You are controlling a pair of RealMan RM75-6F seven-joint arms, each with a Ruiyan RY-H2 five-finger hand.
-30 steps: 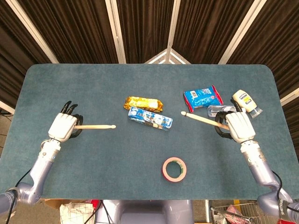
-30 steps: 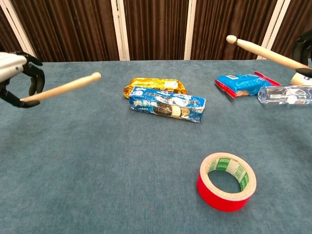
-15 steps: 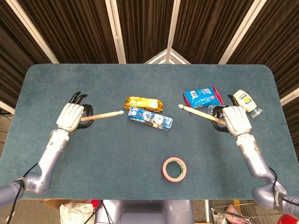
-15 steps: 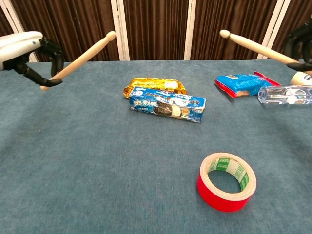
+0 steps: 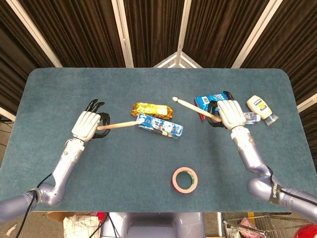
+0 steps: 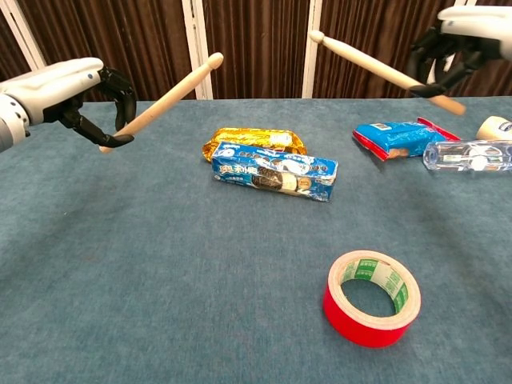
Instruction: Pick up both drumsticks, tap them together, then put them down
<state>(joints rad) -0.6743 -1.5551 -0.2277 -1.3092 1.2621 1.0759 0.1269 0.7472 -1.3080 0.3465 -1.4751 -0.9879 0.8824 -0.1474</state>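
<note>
The dark fingers [image 6: 120, 86] of the left hand [image 5: 87, 124] curl around the butt of a pale wooden drumstick [image 6: 168, 99], which slants up and inward with its rounded tip raised above the bench. The fingers [image 6: 432, 50] of the right hand [image 5: 230, 113] are likewise wrapped around the lower end of a second pale wooden drumstick [image 6: 376, 68], whose tip points inward and up toward the other. Both sticks are clear of the blue-grey felt-topped bench [image 5: 124, 163], so the pick-up looks done and the step in hand appears to be bringing the two together for the tap.

In the chest view the two tips are near the same height but well apart, with open air between them. The next move probably calls for both hands to travel inward until the shafts cross and touch, with each grasp kept firm enough that a stick does not twist loose on contact.

Below that gap lie a gold foil snack packet [image 5: 153, 109] and, just in front of it, a blue cookie packet [image 5: 159, 125]. A second blue snack packet [image 6: 398, 137], a clear plastic bottle on its side [image 6: 468, 155] and a white squeeze bottle [image 5: 261, 106] sit near the right hand. A red roll of tape [image 6: 372, 297] rests nearer the robot.
</note>
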